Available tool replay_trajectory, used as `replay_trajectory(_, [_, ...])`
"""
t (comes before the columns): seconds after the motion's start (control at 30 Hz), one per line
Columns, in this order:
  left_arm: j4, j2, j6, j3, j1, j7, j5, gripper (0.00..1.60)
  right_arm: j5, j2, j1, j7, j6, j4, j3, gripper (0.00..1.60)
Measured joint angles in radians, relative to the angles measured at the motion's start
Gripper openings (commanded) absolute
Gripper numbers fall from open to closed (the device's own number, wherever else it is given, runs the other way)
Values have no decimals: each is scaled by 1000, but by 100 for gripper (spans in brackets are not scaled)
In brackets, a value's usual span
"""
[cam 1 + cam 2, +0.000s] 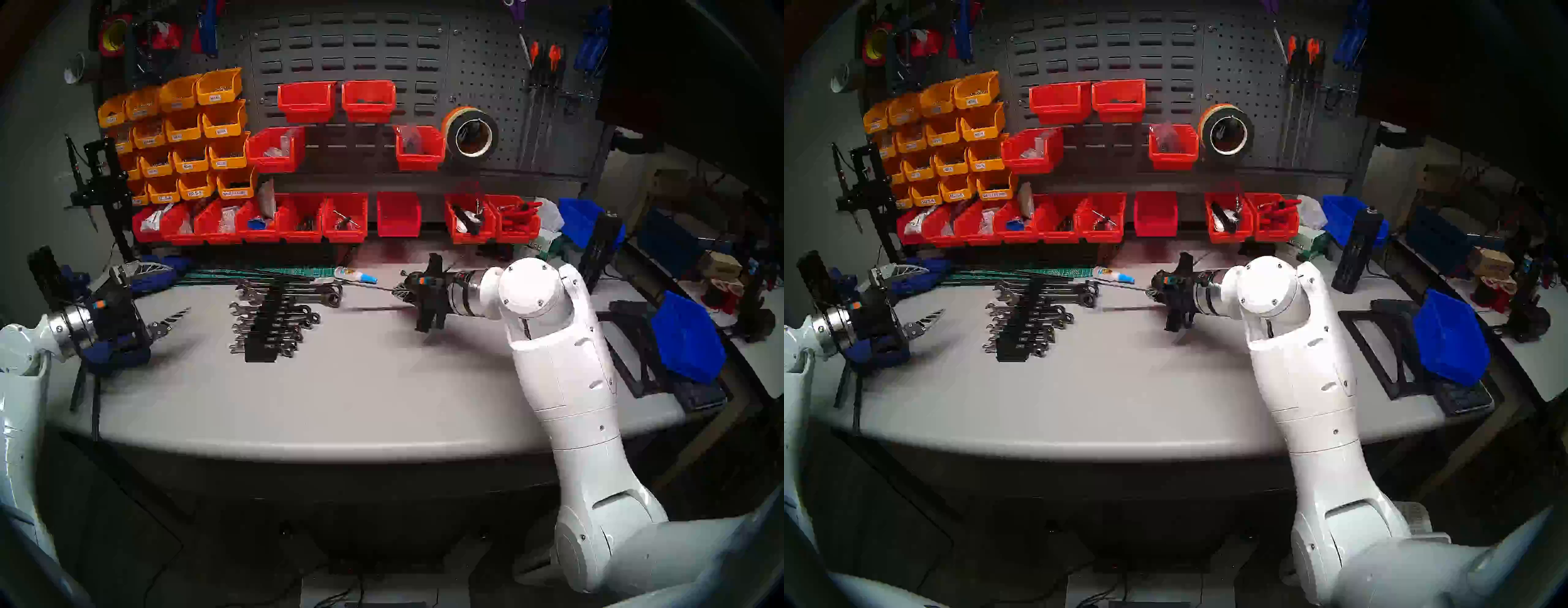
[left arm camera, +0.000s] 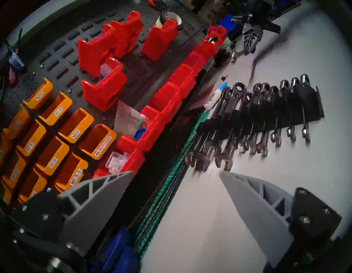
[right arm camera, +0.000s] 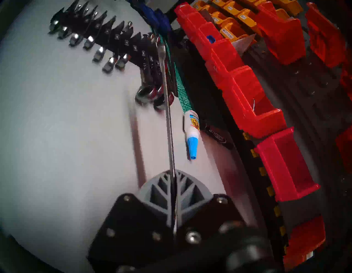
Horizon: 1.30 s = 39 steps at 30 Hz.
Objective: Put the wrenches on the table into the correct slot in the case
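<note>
Right hand point(image 3: 174, 177) clamped on one end of a long chrome wrench point(image 3: 167, 106), held edge-on above the table point(image 1: 382, 382). Shank runs straight out from the fingertips toward the far, large-size end of the black rack point(image 1: 271, 327), which lies to the hand's left with its grooves roughly parallel to the shank. Left hand point(image 2: 175, 173) open, empty, beyond the rack's other side.

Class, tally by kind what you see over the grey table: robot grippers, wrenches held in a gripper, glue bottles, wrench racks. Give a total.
Grippers: 2 (left gripper, right gripper)
Held wrench: 1
Glue bottle: 1
Wrench rack: 1
Total: 5
</note>
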Motion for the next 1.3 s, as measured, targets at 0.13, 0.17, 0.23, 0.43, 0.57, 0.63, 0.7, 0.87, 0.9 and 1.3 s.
replay_trajectory(0.13, [0,0,0,0,0,0,0,160,2,-7,9,3,13,9,6,0])
replay_trajectory(0.17, [0,0,0,0,0,0,0,160,3,-9,11,4,19,11,8,0])
replay_trajectory(0.23, [0,0,0,0,0,0,0,160,4,-11,13,6,25,15,10,0])
replay_trajectory(0.43, [0,0,0,0,0,0,0,160,6,-14,18,13,37,22,15,0])
replay_trajectory(0.57, [0,0,0,0,0,0,0,160,6,-15,20,21,46,30,15,0])
replay_trajectory(0.63, [0,0,0,0,0,0,0,160,6,-15,20,24,49,31,15,0])
replay_trajectory(0.7, [0,0,0,0,0,0,0,160,6,-15,20,27,51,33,15,0])
replay_trajectory(0.87, [0,0,0,0,0,0,0,160,6,-16,19,30,54,35,15,0])
replay_trajectory(0.9, [0,0,0,0,0,0,0,160,6,-16,19,31,54,35,15,0])
replay_trajectory(1.3, [0,0,0,0,0,0,0,160,19,-23,15,30,48,37,26,0])
